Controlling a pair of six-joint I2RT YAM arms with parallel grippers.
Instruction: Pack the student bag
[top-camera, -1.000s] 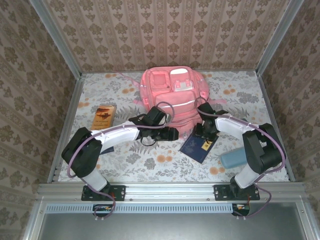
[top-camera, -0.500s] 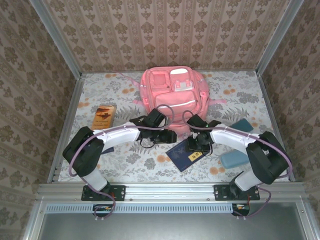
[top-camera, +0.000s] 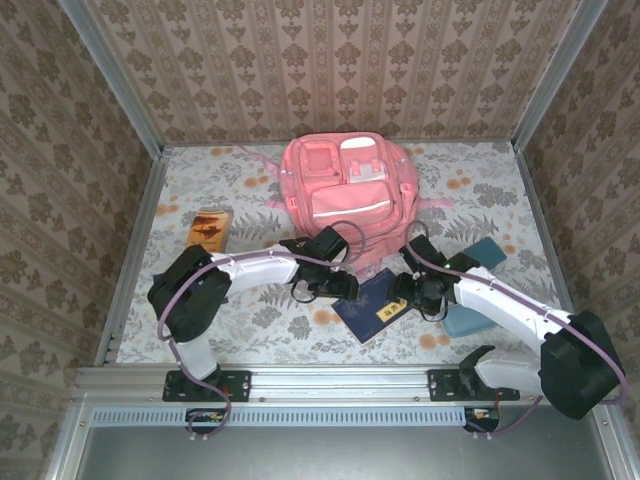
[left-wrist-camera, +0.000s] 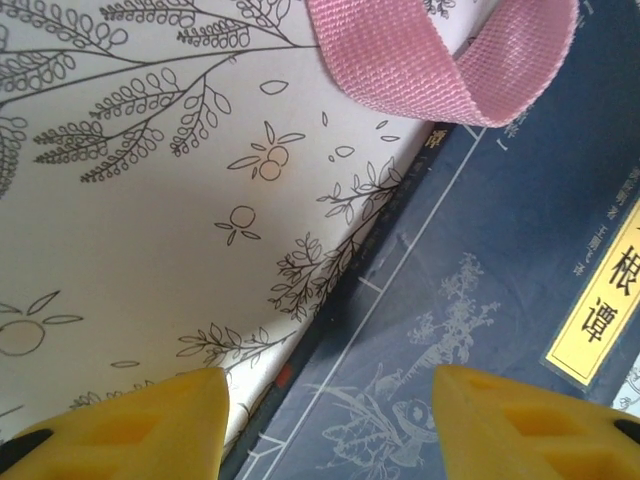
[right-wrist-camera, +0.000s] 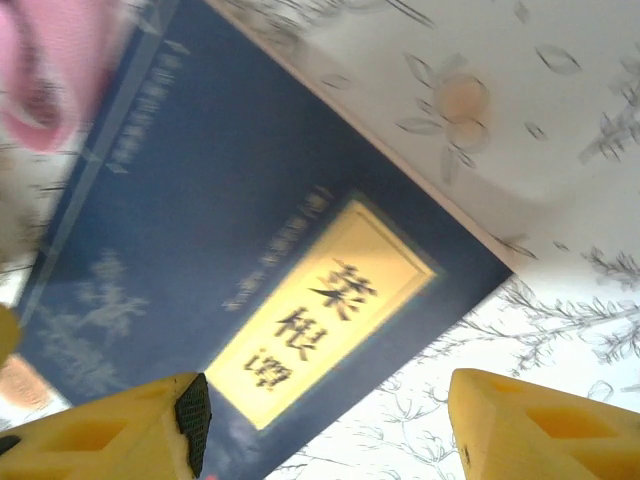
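Blue book (top-camera: 370, 308) is shifted nearer; left gripper (left-wrist-camera: 325, 410) and right gripper (right-wrist-camera: 325, 420) are held released over it, student bag (top-camera: 345, 185) unloaded.

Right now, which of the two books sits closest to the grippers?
The dark blue book with the yellow label, by the student bag; the orange book lies far off left.

- Looks like a robot lab test cell dressed up homey, not anyone's actual room.
- Patterned wallpaper panels (top-camera: 330, 60) on 3 sides, held in bare aluminium posts (top-camera: 108, 70).
- Floral-print table (top-camera: 250, 175) boxed in by those panels.
- Left arm (top-camera: 250, 268) and right arm (top-camera: 500, 305) bolted to a metal rail (top-camera: 340, 382) at the near edge.
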